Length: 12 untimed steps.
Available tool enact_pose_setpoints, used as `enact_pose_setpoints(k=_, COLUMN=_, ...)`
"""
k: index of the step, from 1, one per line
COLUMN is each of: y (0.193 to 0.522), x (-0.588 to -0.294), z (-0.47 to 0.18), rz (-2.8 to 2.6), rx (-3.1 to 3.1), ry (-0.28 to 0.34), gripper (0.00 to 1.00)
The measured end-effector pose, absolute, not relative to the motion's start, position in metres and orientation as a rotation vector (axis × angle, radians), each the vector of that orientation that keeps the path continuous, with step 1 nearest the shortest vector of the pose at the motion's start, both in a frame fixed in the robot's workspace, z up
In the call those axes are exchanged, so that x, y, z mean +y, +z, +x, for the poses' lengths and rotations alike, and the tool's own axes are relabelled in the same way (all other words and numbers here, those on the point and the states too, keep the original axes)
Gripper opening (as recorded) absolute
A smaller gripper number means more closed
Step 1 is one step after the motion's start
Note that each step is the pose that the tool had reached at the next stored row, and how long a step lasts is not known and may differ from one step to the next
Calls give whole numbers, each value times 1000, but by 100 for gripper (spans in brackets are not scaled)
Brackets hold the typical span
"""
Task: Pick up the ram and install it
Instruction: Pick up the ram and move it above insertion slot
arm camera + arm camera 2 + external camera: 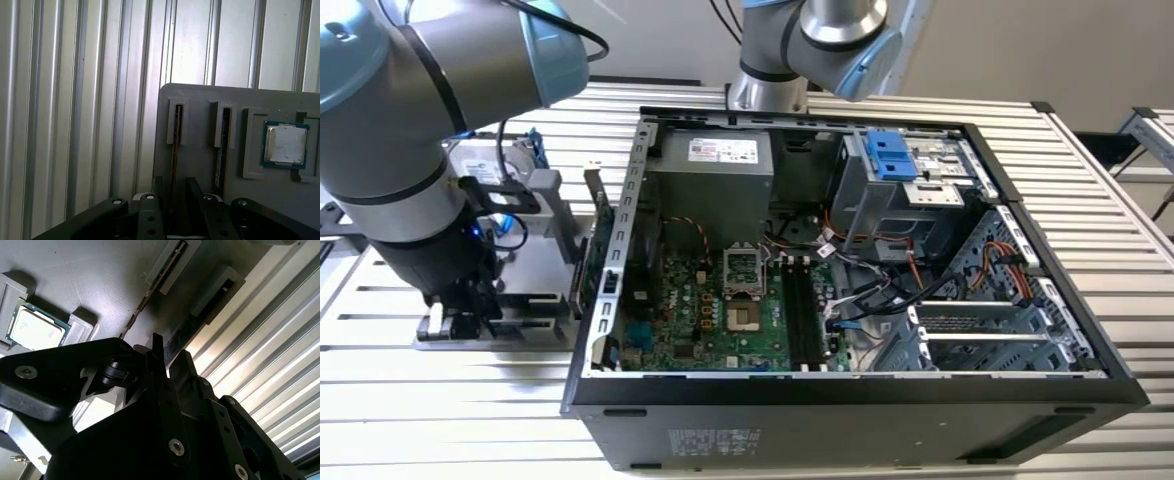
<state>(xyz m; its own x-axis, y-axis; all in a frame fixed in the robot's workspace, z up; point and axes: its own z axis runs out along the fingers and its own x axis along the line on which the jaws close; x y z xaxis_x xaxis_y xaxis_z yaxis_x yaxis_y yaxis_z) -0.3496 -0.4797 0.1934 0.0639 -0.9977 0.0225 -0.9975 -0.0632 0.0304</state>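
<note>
The ram (174,150) stands on edge in a slotted holder of the grey parts tray (195,100), seen as a thin strip in both wrist views (145,297). My gripper (175,187) is lowered over it, open, with one dark finger (157,186) on each side of the strip and a gap showing to each. In the second wrist view the gripper (170,347) sits at the stick's near end. In the exterior view the gripper (460,310) hangs low over the tray (500,338), to the exterior view's left of the open computer case (854,385).
A second dark stick (220,150) stands in the neighbouring holder. A square processor chip (285,145) lies in a tray recess. Inside the case, the green motherboard (680,320) has long black memory slots (807,310). A green card (594,250) stands between tray and case. The table is ribbed metal (440,400).
</note>
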Motion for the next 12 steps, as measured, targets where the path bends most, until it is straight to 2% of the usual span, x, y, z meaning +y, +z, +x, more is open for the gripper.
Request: enact_pose_setpoints(k=12, y=193, x=-480, z=-350, rz=2273, rx=-2132, ry=-25, gripper=100)
